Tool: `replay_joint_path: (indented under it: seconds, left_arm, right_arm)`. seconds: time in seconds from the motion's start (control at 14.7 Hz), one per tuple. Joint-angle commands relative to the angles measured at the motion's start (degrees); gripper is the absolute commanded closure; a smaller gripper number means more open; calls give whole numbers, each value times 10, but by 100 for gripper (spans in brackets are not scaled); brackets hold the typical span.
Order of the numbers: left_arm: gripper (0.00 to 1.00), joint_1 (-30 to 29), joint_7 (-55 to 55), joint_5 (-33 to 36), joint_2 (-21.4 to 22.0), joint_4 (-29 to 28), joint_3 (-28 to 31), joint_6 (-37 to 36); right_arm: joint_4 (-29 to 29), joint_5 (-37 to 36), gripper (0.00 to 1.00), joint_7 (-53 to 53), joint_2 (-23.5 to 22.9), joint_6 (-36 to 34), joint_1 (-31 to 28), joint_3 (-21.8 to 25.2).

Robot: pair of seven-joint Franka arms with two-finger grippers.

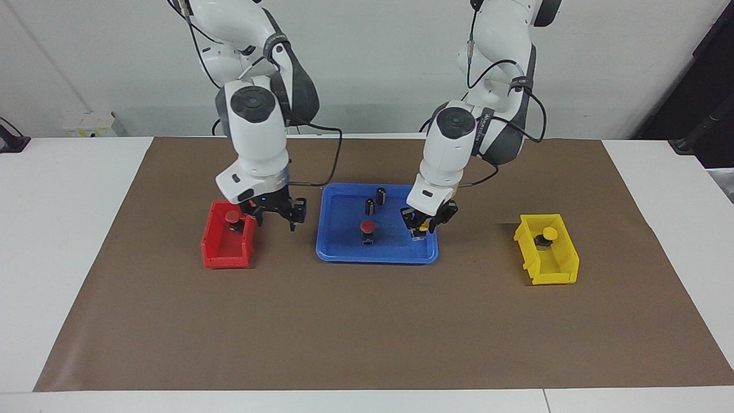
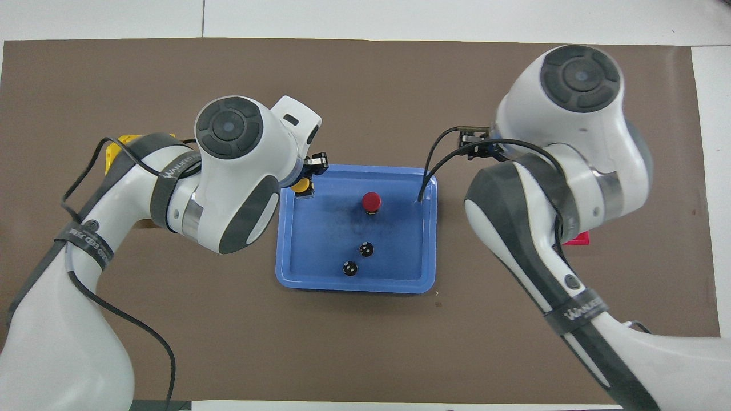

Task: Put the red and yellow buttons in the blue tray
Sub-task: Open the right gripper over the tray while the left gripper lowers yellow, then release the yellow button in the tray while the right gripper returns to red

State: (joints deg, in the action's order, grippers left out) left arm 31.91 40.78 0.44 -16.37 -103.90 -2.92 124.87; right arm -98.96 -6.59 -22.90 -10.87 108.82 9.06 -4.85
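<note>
Blue plastic forms the wide, shallow tray (image 1: 338,252) at the middle of the brown-papered surface (image 1: 367,327). In it stands a red-capped button (image 1: 366,227), and nearer to the robots two dark capless cylinders (image 1: 375,201) stand upright close together. At the tray's end toward the left arm, the left tool (image 1: 423,229) is up above the rim with its fingers clamped on a yellow-capped button (image 1: 424,228); the overhead view shows that yellow cap (image 2: 299,185) peeking out from under the wrist at the tray's corner farthest from the robots.

The right tool (image 1: 277,218) hangs between the red bin (image 1: 226,252) and the tray, its fingers parted and gripping nothing. A second red-capped button (image 1: 231,216) sits in the red bin, just beside that tool. Toward the left arm's end of the surface, well apart from the tray, a yellow bin (image 1: 547,269) holds the other yellow-capped button (image 1: 549,233).
</note>
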Motion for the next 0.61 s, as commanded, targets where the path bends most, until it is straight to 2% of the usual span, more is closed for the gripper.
replay_joint_path:
  seconds: [0.0, 0.07, 0.14, 0.2, 0.27, 0.34, 0.41, 0.55]
  left_arm:
    - [98, 19, 25, 3, 13, -36, 9, 45]
    - [98, 20, 25, 3, 6, -36, 8, 47]
    - [93, 20, 24, 3, 6, -36, 8, 48]
    - [80, 20, 22, 4, 6, -36, 8, 46]
    - [54, 20, 22, 4, 6, -36, 8, 46]
    - [33, 20, 22, 3, 6, -36, 8, 44]
    - [28, 21, 23, 4, 6, -36, 9, 42]
    - [11, 27, 24, 4, 6, -32, 9, 34]
  right_arm:
    - [-95, 9, 20, 60, 48, 30, -42, -10]
    - [-126, 10, 20, 78, 58, 61, -58, -10]
    - [-154, 24, 20, 104, 66, 92, -71, -10]
    - [-180, 42, 20, 124, 75, 112, -80, -10]
    - [-199, 47, 20, 138, 82, 121, -93, -10]
    - [-215, 49, 21, 154, 88, 132, -105, -10]
    - [-228, 49, 22, 159, 92, 147, -108, -10]
    - [-254, 49, 24, 157, 100, 172, -107, -10]
